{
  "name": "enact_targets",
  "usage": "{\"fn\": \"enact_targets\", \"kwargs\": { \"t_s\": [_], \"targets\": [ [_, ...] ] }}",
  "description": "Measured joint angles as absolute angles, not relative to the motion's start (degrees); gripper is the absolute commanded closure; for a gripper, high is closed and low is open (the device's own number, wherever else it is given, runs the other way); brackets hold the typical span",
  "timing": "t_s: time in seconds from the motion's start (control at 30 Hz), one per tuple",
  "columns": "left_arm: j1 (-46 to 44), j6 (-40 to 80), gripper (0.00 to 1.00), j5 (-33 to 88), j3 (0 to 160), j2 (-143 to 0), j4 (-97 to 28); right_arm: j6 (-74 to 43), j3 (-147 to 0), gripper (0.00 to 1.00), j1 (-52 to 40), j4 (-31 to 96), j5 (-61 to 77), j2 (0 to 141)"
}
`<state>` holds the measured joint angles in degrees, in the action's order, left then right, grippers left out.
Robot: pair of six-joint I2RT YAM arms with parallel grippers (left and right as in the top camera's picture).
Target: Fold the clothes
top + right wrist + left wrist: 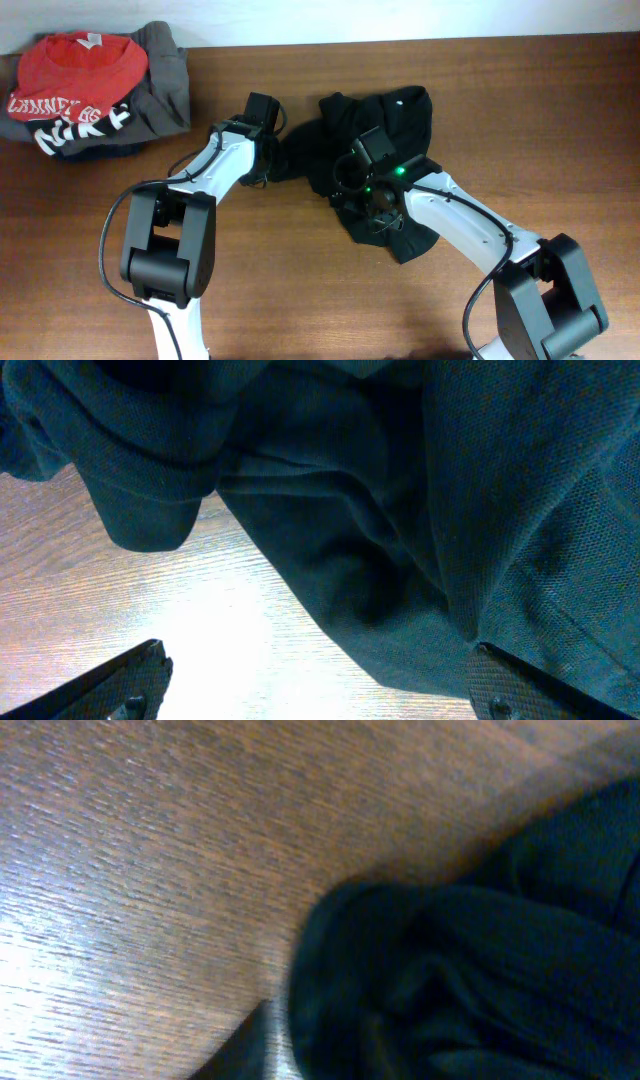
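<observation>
Black clothes [400, 120], small white logo; red shirt [85, 65], white lettering; grey garment [170, 85]; brown wood-grain table [560, 130].

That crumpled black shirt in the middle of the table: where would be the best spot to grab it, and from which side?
Probably its left edge, coming in low from the bare table on that side. The black shirt lies bunched, but there a rounded fold bulges out over the wood, giving a thick lip that two fingers could pinch. The left gripper sits right beside it.
</observation>
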<state>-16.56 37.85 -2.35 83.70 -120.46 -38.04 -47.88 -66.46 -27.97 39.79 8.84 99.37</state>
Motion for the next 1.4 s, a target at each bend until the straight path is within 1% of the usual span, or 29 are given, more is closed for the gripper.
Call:
{"fn": "enact_targets", "kwargs": {
  "t_s": [0.03,0.33,0.5,0.83,1.13,1.4],
  "targets": [
    [-16.6,38.0,0.99,-2.4,83.9,-120.5,-38.5,-47.8,-66.5,0.01,-28.0,39.8,8.8,99.4],
    [-14.2,37.8,0.99,-2.4,90.7,-120.6,-44.0,-47.8,-66.5,0.01,-28.0,40.0,8.4,99.4],
    [-9.3,37.8,0.99,-2.4,91.5,-120.6,-46.4,-47.8,-66.5,0.01,-28.0,40.1,8.4,99.4],
    [3.6,37.8,0.99,-2.4,91.5,-120.6,-51.1,-47.8,-66.5,0.01,-28.0,40.1,10.2,99.4],
    [7.4,37.8,0.99,-2.4,91.5,-120.6,-51.7,-48.2,-66.5,0.01,-28.7,39.8,12.8,99.9],
    [11.0,37.8,0.99,-2.3,91.5,-120.6,-52.5,-50.2,-66.5,0.01,-30.3,39.2,13.2,104.9]
  ]
}}
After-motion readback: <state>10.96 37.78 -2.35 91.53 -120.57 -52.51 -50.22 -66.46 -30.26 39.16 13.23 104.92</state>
